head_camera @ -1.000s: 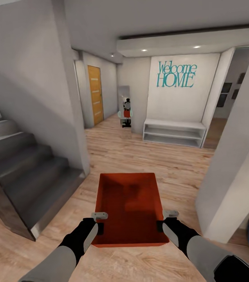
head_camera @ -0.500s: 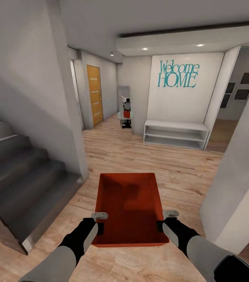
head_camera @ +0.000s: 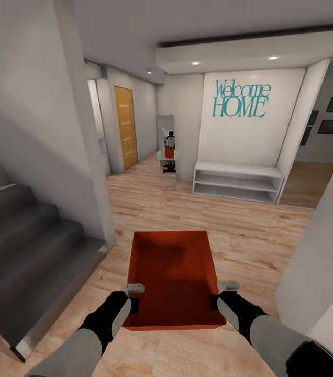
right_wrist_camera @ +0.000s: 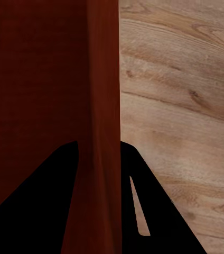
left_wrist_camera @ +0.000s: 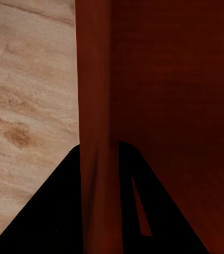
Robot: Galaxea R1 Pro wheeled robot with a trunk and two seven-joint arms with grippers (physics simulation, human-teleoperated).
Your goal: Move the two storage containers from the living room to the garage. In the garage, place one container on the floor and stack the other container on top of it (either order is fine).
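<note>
left tool pinching storage container wall | right tool pinching opposite wall | container between tools, above wood floor

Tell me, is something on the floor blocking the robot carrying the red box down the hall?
Nothing visible does. The storage container is held over bare wood floor by the left gripper and right gripper. The stairs and the white bench sit off to the sides.

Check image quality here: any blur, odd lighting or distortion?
Head view: sharp, wide-angle bend at the edges, bright ceiling spots, soft shadowing inside the storage container. Both wrist views: container wall close and dim, fingers plain black silhouettes, floor planks slightly soft.
</note>
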